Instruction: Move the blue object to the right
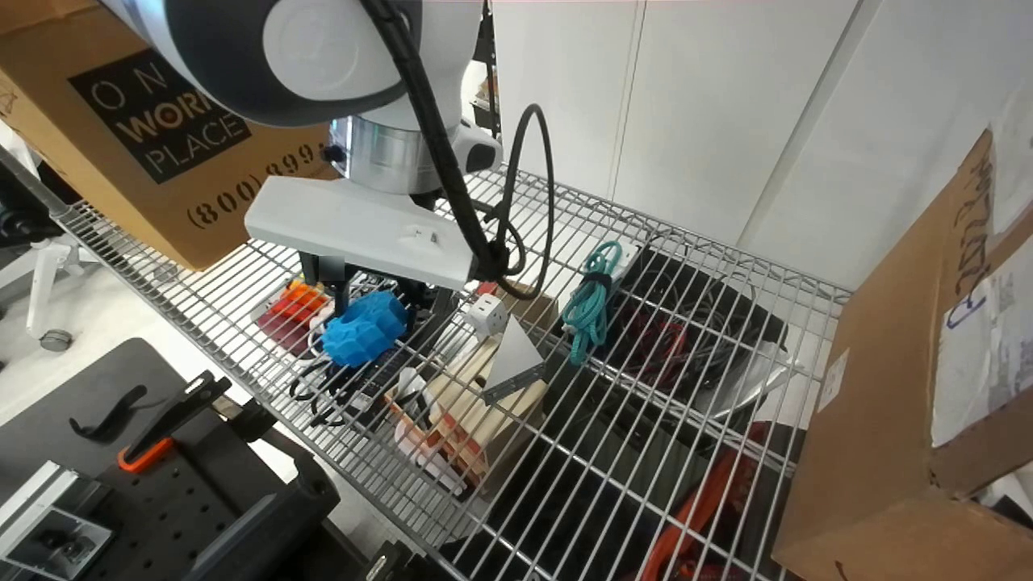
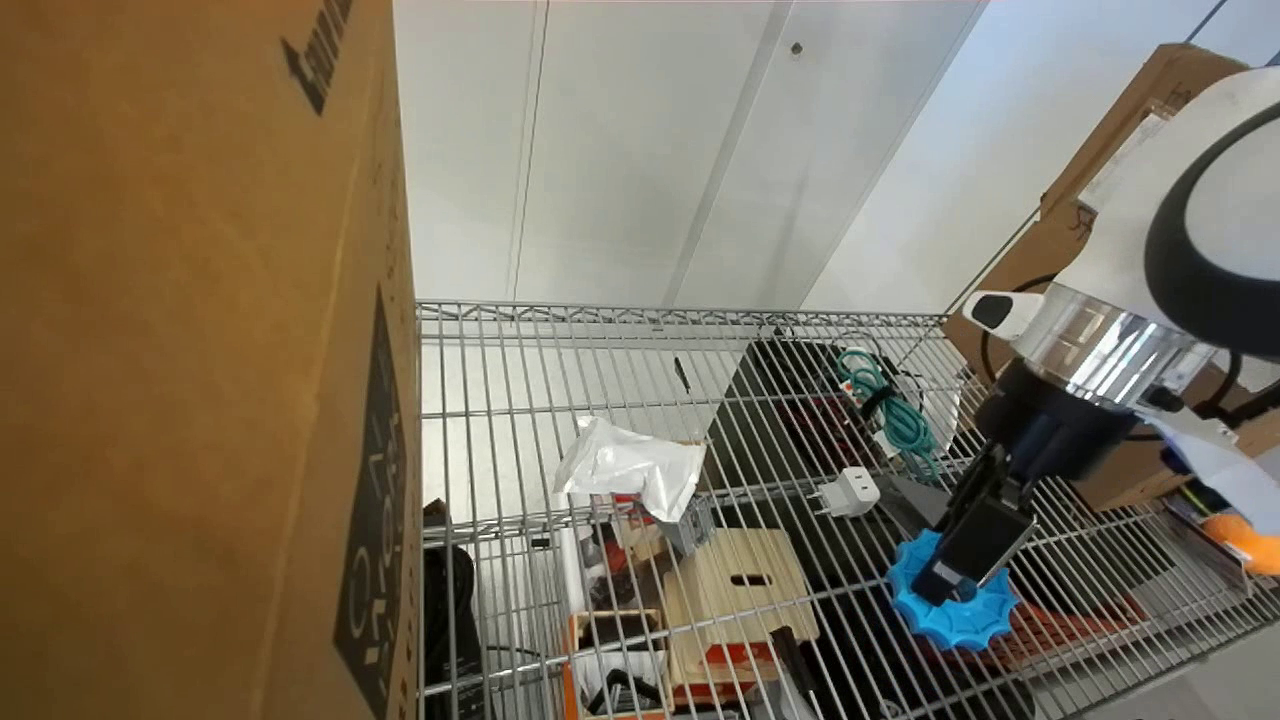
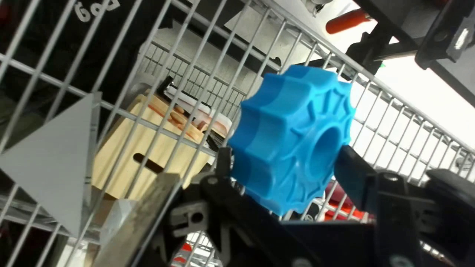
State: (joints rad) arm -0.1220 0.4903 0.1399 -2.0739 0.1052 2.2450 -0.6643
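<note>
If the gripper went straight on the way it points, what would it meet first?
The gripper holds the blue object; past that, the first thing in line looks like the wire shelf, with the blue object probably touching it first. How much gap remains is unclear in these views.

Light gloss on smooth, bright-blue round scalloped plastic piece point(image 3: 287, 142). Sheen on grey metal wire-grid shelf point(image 2: 640, 317). Mirror polish on silver metal cylindrical arm collar point(image 2: 1110, 340). Matt finish on brown rectangular cardboard box point(image 2: 180, 360). Grain on pale slotted wooden box point(image 2: 720, 600). Glossy creases on white plastic packet point(image 2: 635, 465).
</note>
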